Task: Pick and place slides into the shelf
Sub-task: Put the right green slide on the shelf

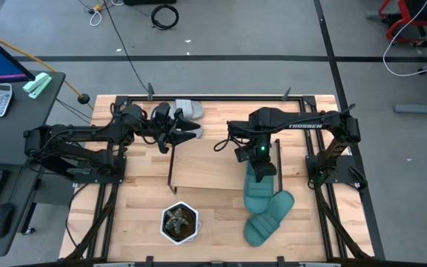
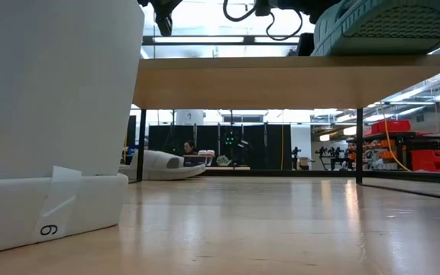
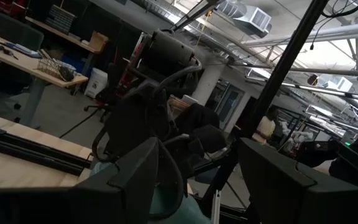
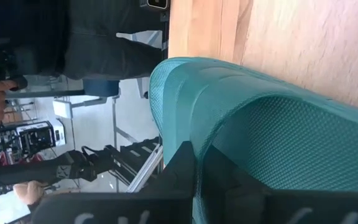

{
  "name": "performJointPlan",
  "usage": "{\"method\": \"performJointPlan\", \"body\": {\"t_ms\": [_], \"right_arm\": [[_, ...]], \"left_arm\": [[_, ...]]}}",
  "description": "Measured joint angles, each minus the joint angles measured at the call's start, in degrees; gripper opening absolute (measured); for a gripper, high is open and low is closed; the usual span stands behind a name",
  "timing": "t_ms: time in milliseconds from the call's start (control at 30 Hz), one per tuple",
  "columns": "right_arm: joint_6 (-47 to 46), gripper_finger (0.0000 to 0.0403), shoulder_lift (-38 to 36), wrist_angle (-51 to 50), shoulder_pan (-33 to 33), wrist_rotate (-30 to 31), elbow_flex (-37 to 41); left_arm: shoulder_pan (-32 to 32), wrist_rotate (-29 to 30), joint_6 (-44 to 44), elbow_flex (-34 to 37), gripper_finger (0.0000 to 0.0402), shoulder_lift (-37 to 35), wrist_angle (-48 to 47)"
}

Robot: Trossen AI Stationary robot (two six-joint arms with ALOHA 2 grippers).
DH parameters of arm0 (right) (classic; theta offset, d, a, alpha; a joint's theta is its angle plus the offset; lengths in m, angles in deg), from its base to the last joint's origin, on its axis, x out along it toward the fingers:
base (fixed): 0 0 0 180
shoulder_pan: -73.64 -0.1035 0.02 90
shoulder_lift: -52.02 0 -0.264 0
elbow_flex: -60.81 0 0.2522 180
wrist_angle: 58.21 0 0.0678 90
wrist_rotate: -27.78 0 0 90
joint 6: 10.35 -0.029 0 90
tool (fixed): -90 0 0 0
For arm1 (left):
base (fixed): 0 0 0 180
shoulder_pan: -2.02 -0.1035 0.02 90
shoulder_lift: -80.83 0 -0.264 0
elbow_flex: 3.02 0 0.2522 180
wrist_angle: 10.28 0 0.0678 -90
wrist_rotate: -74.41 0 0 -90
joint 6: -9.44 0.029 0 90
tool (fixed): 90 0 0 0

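Note:
One teal slide (image 1: 258,191) hangs over the right end of the shelf (image 1: 206,169), and my right gripper (image 1: 261,167) is shut on it. In the low view this slide (image 2: 388,27) shows tilted above the shelf board (image 2: 281,80), its ribbed sole facing the camera. A second teal slide (image 1: 269,220) lies on the table in front of the shelf. A light grey slide (image 1: 188,110) lies sole-down on the table at the far edge. My left gripper (image 1: 187,135) hovers open just near of it, holding nothing. My right gripper pinches the edge of the teal slide's strap (image 4: 199,146) between its two fingers, coming from above and slanting down. The slide is tilted over the right end of the shelf board. I cannot tell whether its lower end touches the board.
A white pot (image 1: 179,223) with a plant stands on the table near the front edge, left of the teal slide lying there. In the low view it fills the left side (image 2: 52,114). The table's black frame rails (image 1: 313,159) run along both sides.

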Motion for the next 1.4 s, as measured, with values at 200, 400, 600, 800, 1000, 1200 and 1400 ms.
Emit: {"method": "performJointPlan", "body": {"t_ms": [200, 400, 600, 800, 1000, 1200, 1400], "right_arm": [[0.9, 0.0009, -0.2, 0.4, 0.2, -0.9, 4.6], [1.8, 0.0009, -0.3, 3.5, 0.1, -0.4, 7.8], [2.0, 0.0009, -0.3, 9.1, -0.1, 4.6, 8.1], [2.3, 0.0009, -0.2, 14.1, 0.2, 7.2, 8.2], [3.7, 0.0009, -0.2, 15.5, 1.3, 8.5, 8.2], [5.8, 0.0009, -0.2, 15.5, 2.5, 9.0, 8.2], [8.0, 0.0009, -0.1, 15.6, 3.2, 9.3, 8.2]], "left_arm": [[0.0, 0.0, 0.0, 0.0, 0.0222, 0.0, 0.0], [0.0, 0.0, 0.0, 0.0, 0.022, 0.0, 0.0], [0.0, 0.0, 0.2, 0.0, 0.0218, 0.0, 0.0], [-0.8, 0.0, 0.1, 0.0, 0.0215, 0.0, 0.0], [-1.7, 0.0, 0.1, 0.0, 0.0212, 0.0, 0.0], [-2.0, 0.0, 0.4, 0.0, 0.0208, 0.0, 0.1], [-2.0, 0.0, 0.6, 0.0, 0.0208, 0.0, 0.1]]}}
